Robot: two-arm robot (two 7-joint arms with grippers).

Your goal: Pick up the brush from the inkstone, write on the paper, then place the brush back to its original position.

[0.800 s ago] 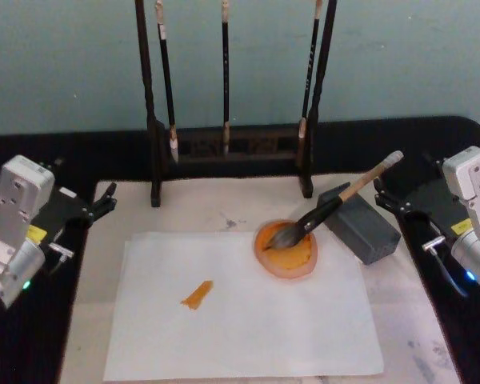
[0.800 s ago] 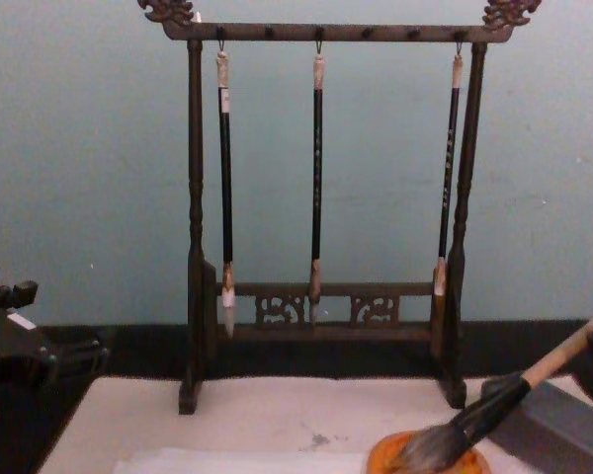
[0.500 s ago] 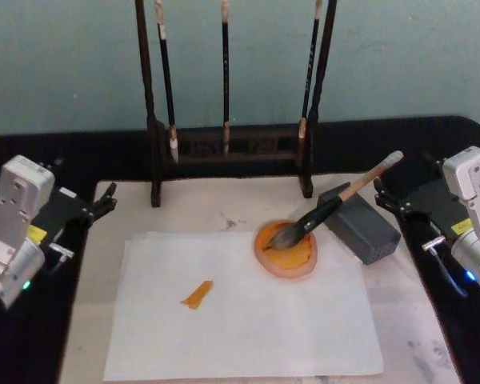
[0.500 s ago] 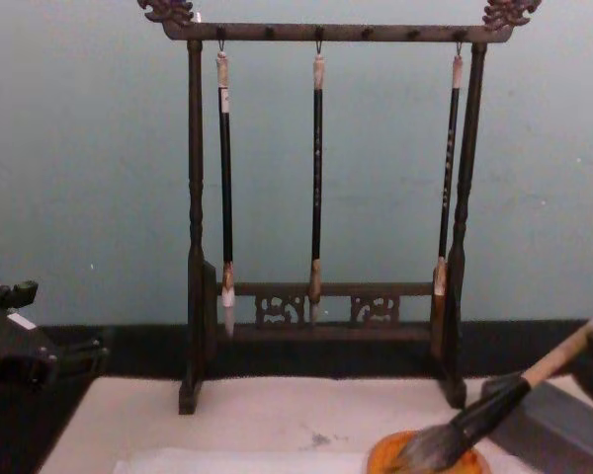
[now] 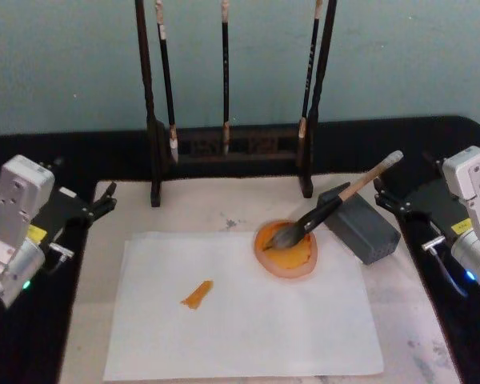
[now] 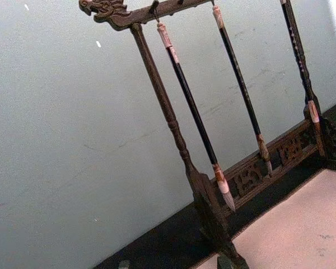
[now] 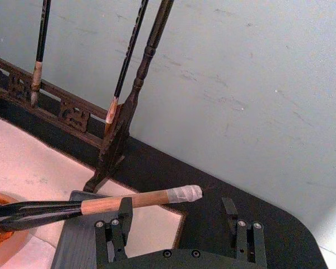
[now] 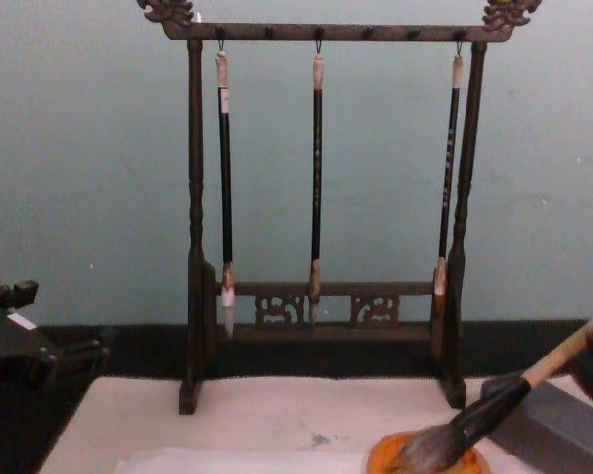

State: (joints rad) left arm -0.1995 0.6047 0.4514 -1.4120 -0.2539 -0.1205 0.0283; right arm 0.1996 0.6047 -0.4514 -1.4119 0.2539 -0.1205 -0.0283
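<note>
Brush (image 5: 336,204): bristles in the orange dish (image 5: 286,254), handle propped on the grey block (image 5: 362,228), wrapped end pointing far right.
Paper (image 5: 240,328): flat on the cream mat (image 5: 132,200), dish on its far right corner, one orange mark (image 5: 197,294) left of centre.
Rack (image 8: 321,316): far side of the desk (image 5: 32,152), three thin brushes (image 8: 317,178) hanging.
Right end effector (image 7: 176,216): fingers spread, holding nothing, near the brush's wrapped end.
Left end effector (image 5: 104,204): spread, empty, at the mat's left edge.
</note>
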